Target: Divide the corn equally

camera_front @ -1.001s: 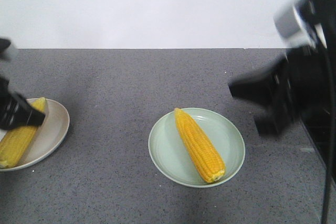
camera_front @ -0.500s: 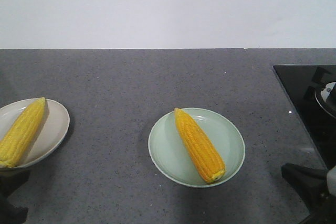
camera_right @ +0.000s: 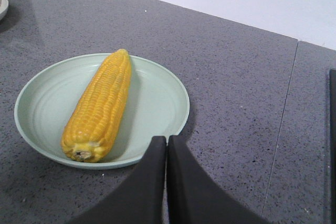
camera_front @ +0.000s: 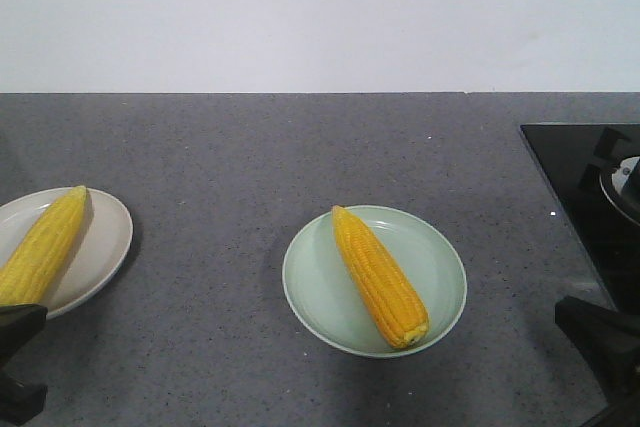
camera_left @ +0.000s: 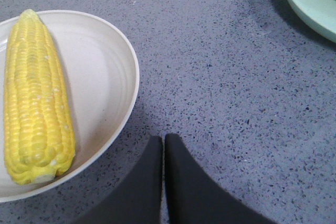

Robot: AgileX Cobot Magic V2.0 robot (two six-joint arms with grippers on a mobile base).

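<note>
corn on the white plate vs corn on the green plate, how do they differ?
Colour: the cob on the white plate is paler lemon yellow; the cob on the green plate is deeper orange-yellow.
Pose: in the front view, the white-plate cob's tip leans toward upper right, the green-plate cob's toward upper left.
Shared: both husked, whole, one per plate, tips pointing away from the camera.

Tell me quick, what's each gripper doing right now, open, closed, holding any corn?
Left gripper: closed, fingers together, holding nothing.
Right gripper: closed, fingers together, holding nothing.
</note>
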